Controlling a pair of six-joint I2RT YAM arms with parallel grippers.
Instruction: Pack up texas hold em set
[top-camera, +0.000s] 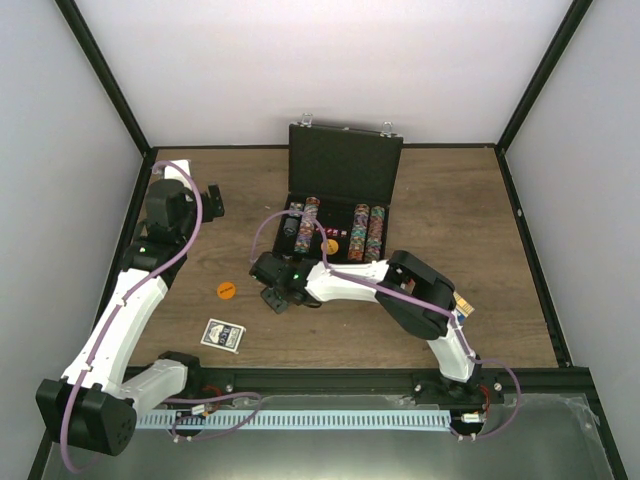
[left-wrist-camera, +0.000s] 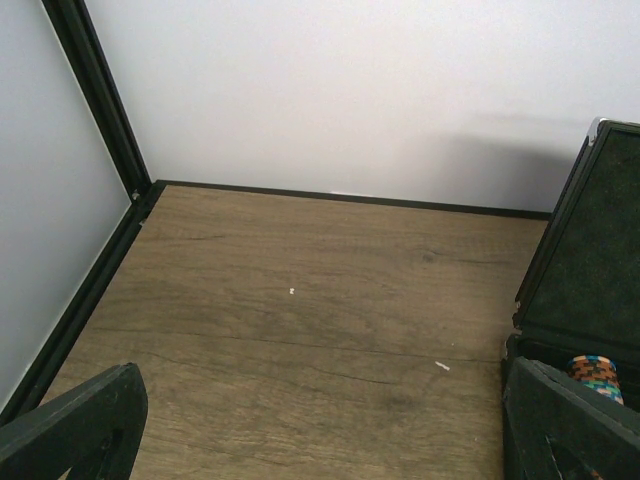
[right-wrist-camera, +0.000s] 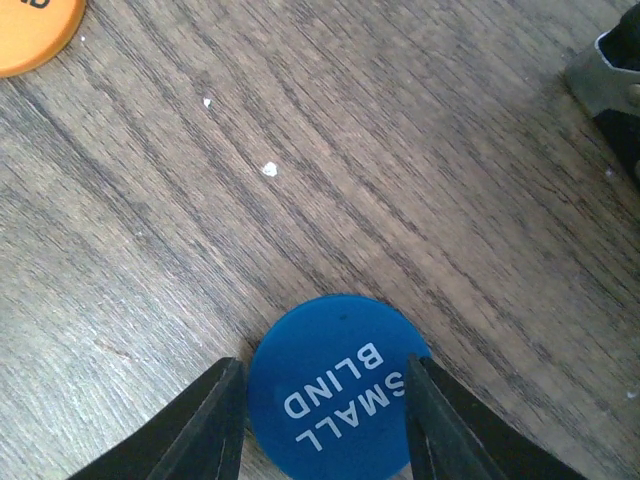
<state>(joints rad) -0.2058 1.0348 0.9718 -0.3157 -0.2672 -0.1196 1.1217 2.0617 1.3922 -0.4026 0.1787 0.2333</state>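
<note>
The black case (top-camera: 340, 200) stands open at the back of the table, lid upright, with rows of multicoloured chips (top-camera: 368, 232) inside. My right gripper (right-wrist-camera: 320, 420) is low over the table in front of the case's left end, and its fingers are part open over a blue disc (right-wrist-camera: 335, 385) marked SMALL BLIND. An orange disc (top-camera: 226, 290) lies on the wood to its left and shows in the right wrist view (right-wrist-camera: 30, 30). The blue-backed card deck (top-camera: 222, 335) lies near the front. My left gripper (left-wrist-camera: 320, 430) is open and empty, left of the case (left-wrist-camera: 590, 250).
A silver corner of the case (right-wrist-camera: 610, 75) lies close to the right gripper's right side. Another orange disc (top-camera: 331, 246) sits inside the case. Black frame rails and white walls bound the table.
</note>
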